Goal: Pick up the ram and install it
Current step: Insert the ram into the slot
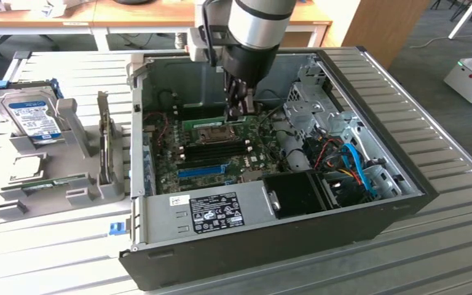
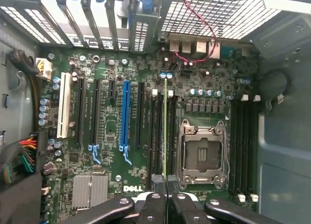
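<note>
Seating it well starts from the open computer case [image 1: 302, 243] on the tabletop [image 1: 47, 246] and narrows to the motherboard [image 2: 112, 131], where the ram [image 2: 165, 131] hangs edge-on along the black memory slots [image 2: 154, 136] beside the bare processor socket [image 2: 201, 153]. The jaws pinch its near end, almost closed; I judge it must run parallel to one slot and be pressed straight, evenly down.

An open PC case [image 1: 302, 246] lies on the slatted counter [image 1: 466, 246], its motherboard [image 1: 219, 153] carrying a blue slot [image 2: 125, 117], a CPU socket [image 2: 201, 153] and a finned heatsink [image 2: 90, 190]. On the exterior view's left, a grey holder [image 1: 80, 195] carries a hard drive [image 1: 32, 117] and an upright card [image 1: 103, 138].
</note>
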`<action>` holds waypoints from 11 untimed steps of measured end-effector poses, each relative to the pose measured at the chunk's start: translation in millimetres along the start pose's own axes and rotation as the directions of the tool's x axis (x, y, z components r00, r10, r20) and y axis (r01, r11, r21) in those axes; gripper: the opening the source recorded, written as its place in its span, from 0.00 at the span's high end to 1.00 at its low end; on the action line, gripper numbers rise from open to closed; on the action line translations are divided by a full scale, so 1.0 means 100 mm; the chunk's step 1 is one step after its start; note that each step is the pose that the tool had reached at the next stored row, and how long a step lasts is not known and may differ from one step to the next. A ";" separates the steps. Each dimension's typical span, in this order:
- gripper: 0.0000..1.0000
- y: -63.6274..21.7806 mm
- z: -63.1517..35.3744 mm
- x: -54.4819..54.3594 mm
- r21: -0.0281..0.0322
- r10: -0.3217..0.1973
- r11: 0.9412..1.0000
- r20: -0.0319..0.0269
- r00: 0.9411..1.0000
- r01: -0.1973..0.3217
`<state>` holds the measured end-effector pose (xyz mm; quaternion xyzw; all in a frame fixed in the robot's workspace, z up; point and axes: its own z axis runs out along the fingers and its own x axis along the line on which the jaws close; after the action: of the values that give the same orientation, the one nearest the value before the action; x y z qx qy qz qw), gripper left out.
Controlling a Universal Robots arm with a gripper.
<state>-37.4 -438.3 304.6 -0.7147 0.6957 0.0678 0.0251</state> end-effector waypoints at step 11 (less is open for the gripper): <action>0.88 -0.012 0.198 0.03 0.001 0.000 1.000 0.000 1.000 0.000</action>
<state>-37.4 -438.3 284.6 -0.7147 0.6957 0.0675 0.0253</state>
